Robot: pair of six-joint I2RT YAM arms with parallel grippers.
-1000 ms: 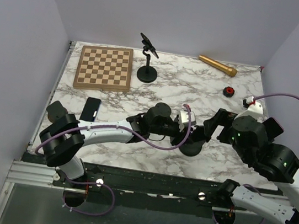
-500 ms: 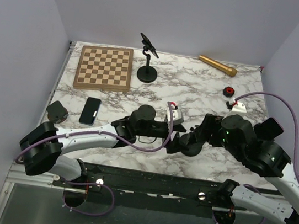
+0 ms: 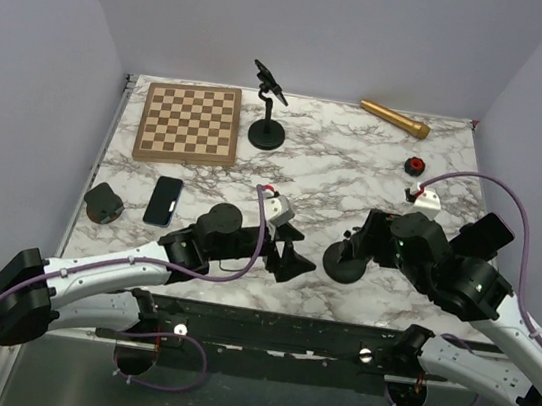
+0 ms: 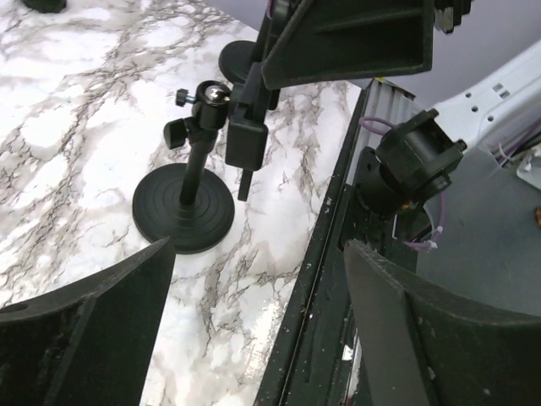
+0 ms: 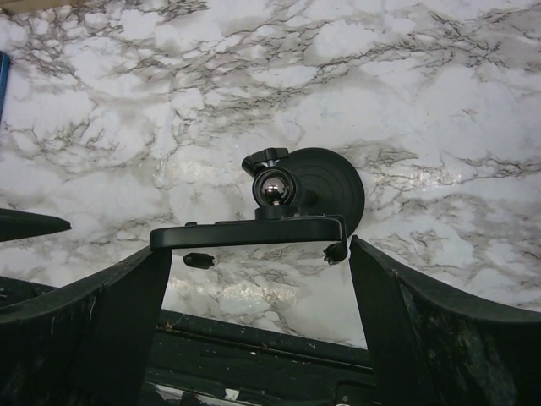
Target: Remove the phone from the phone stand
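Pulled my left gripper point(image 3: 293, 259) back off phone stand point(image 3: 346, 266), wide, empty; right gripper point(image 5: 260, 249) sat wide astride it; phone point(image 3: 162, 200) lay aside.

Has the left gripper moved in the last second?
Yes. The left gripper has pulled back leftward, away from the nearer black round-based phone stand, leaving a clear gap between them.

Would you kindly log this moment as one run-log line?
phone: flat on table, off stand | phone stand: upright, clamp empty | left gripper: open, empty | right gripper: open over stand
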